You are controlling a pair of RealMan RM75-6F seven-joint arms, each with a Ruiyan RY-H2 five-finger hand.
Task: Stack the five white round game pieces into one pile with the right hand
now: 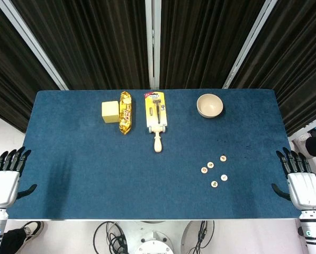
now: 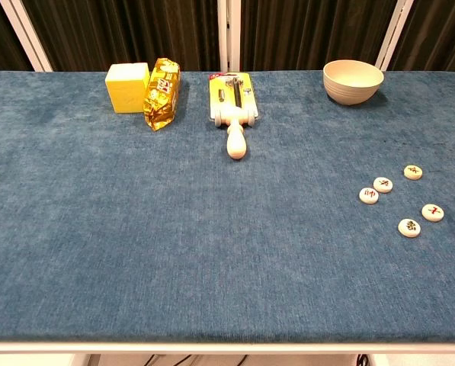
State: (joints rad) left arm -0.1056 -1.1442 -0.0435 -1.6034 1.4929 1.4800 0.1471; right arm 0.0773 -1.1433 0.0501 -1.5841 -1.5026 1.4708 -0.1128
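Several white round game pieces lie flat and apart on the blue table at the right front, none on top of another. The farthest piece sits at the cluster's back right, and two pieces lie close together to its left. The nearest piece lies at the front. My right hand hangs just off the table's right edge with its fingers spread, holding nothing, well right of the pieces. Off the left edge, my left hand is likewise spread and empty. The chest view shows neither hand.
Along the back of the table stand a yellow block, a gold snack packet, a packaged tool, a cream-handled roller and a beige bowl. The bowl is behind the pieces.
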